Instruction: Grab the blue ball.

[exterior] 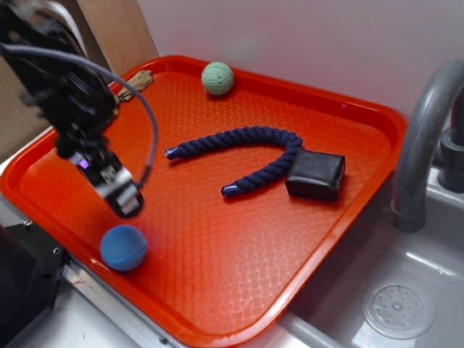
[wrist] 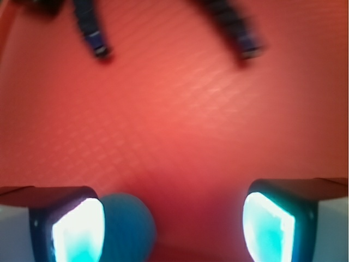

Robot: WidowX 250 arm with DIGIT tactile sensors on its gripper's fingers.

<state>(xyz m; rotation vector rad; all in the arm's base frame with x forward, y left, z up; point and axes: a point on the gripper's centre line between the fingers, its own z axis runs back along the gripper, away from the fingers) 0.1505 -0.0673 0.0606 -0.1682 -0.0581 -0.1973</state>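
Tool [wrist: 173, 229] spread above tray [exterior: 348, 181]; blue ball [exterior: 124, 248] inside.

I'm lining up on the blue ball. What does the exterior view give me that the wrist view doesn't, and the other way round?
Only the exterior view shows the green ball, the black block, the grey faucet, the sink and the whole arm above the tray.

Only the wrist view shows the open fingers close up, with the blue ball beside the left-hand one in that image, off centre in the gap.

Both show the blue ball, the gripper, the orange tray and the ends of the navy rope.
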